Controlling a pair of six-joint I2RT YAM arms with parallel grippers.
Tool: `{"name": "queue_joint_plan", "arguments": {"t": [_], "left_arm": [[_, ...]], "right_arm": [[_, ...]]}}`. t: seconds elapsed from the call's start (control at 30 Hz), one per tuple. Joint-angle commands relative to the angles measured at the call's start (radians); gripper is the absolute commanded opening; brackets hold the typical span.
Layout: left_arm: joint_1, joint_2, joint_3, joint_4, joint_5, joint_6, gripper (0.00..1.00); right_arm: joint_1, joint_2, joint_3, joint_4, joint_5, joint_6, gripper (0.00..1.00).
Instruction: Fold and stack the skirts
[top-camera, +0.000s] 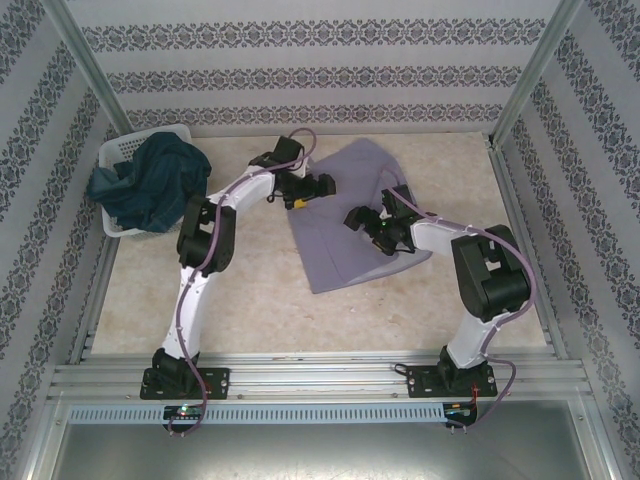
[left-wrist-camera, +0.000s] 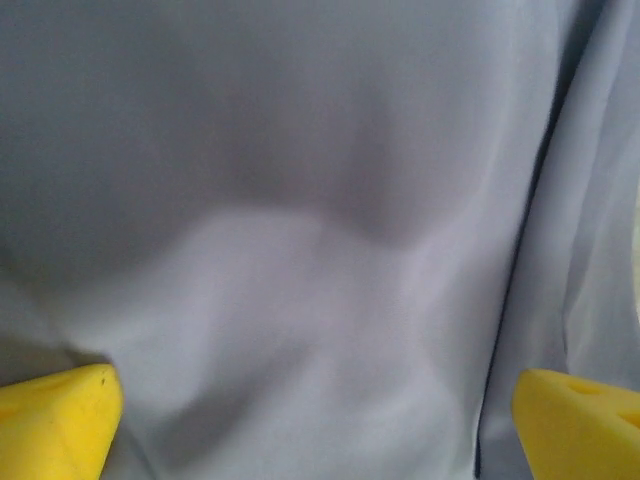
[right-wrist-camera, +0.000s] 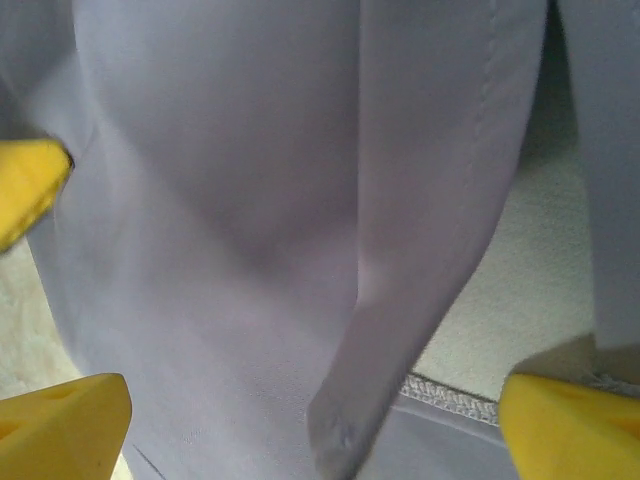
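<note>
Top external: grey skirt (top-camera: 340, 255) is spread out; left gripper (top-camera: 298, 197) at its ten o'clock edge and right gripper (top-camera: 364, 220) mid-cloth are held wide open, empty.

Grey-lavender skirt (top-camera: 345, 235), plain. Dark teal-blue skirt (top-camera: 150, 185). White basket (top-camera: 118, 150). Yellow fingertips (left-wrist-camera: 55, 425). Beige mottled table (top-camera: 250, 310). White walls (top-camera: 300, 75), dark floral bands.

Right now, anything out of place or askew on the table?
The dark teal skirt spills over the rim of the white basket at far left, half out. The lavender skirt lies skewed to the table edges, with a narrow strip folded up instead of flat.
</note>
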Motion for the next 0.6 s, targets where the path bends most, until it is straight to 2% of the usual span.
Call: {"name": "queue_joint_plan", "arguments": {"t": [0.0, 0.13, 0.2, 0.27, 0.33, 0.47, 0.57], "left_arm": [[-0.001, -0.112, -0.266, 0.078, -0.031, -0.084, 1.0], [-0.021, -0.267, -0.621, 0.32, 0.026, -0.23, 1.0], [-0.065, -0.329, -0.754, 0.413, 0.044, -0.303, 1.0], [-0.102, -0.406, -0.839, 0.479, 0.055, -0.372, 1.0], [-0.113, -0.525, -0.898, 0.504, 0.024, -0.418, 1.0], [-0.077, -0.742, -0.9, 0.309, -0.139, -0.344, 1.0], [-0.029, -0.803, -0.829, 0.054, -0.284, -0.186, 1.0]], "right_arm": [[-0.014, 0.066, 0.047, 0.02, 0.003, -0.032, 0.98], [-0.057, 0.205, 0.207, 0.047, -0.166, -0.177, 0.98], [-0.059, 0.285, 0.345, -0.005, -0.251, -0.248, 0.98], [-0.062, 0.306, 0.429, -0.035, -0.284, -0.257, 0.98], [-0.085, 0.254, 0.43, 0.006, -0.257, -0.203, 0.98], [-0.136, 0.081, 0.336, -0.025, -0.152, -0.2, 0.98], [-0.152, -0.062, 0.212, -0.119, -0.031, -0.293, 0.98]]}}
